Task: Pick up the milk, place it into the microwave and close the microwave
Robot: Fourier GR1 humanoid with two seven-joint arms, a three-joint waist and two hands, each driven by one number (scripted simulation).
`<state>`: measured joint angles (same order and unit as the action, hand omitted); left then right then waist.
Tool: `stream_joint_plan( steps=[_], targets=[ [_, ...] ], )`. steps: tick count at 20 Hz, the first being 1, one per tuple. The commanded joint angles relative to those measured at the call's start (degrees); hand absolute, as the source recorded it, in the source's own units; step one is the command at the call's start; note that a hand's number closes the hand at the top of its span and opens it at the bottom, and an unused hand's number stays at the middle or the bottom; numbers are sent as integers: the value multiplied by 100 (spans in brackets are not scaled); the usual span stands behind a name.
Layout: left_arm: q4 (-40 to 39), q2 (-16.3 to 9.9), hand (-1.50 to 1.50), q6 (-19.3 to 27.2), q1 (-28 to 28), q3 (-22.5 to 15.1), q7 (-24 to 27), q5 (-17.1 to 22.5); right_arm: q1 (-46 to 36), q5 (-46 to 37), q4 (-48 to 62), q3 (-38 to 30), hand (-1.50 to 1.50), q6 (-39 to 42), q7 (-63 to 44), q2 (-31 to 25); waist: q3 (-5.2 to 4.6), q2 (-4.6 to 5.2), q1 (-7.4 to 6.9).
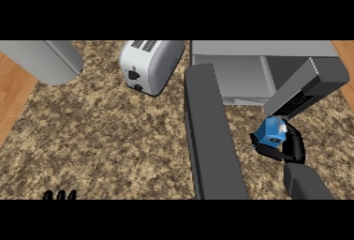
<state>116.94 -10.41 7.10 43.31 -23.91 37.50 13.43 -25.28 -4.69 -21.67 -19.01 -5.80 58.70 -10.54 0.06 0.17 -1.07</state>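
The right hand (289, 146) sat in the right half of the frame, its black fingers and thumb curled round the milk (270, 133), a small blue carton with a white top, which it held clear of the counter (110, 140) and just in front of the microwave (239, 70). The carton looked roughly upright but tilted, its top leaning toward the oven's mouth, which suits a thing being fed in through the front opening rather than set down from above. The grey forearm came up from the lower right edge, so the hand met the opening from the front. The microwave door (214, 136) stood swung wide open, seen nearly edge-on as a long dark slab running from the upper middle of the frame down to the lower edge, just left of the hand; it left the pale grey cavity free to receive the carton. A dark boxy part (307, 89) hung over the right of the cavity, just above the milk, and what it was could not be told. By my reading the pick-up was done and the placing was in hand, with the closing not yet begun. The left hand (59, 195) showed only as fingertips at the lower left edge, fingers up, at rest. A white toaster (149, 65) stood at the upper middle, and a rounded grey object (45, 61) lay at the upper left, both well apart from the milk.
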Motion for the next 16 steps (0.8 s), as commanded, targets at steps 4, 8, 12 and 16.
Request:
stream_joint_plan(
  steps=[4, 8, 12, 16],
  targets=[
    [-8, 15, -150, 95, -81, -175, 19, -138, -467, 134, 654, -240, 150, 53, 660, -17, 12, 36, -62],
    [75, -37, -150, 17, -63, -77, 32, 6, -649, 88, 723, -242, 150, 116, 825, 80, 24, 78, -159],
    [-33, -180, -150, -178, 74, 63, 194, 246, -801, 93, 668, -215, 150, 147, 761, 181, 7, 27, -72],
    [51, -104, -150, 62, 309, -295, 292, -151, -521, 90, 493, -160, 150, 226, 947, 218, 3, -1, -7]
  ],
)
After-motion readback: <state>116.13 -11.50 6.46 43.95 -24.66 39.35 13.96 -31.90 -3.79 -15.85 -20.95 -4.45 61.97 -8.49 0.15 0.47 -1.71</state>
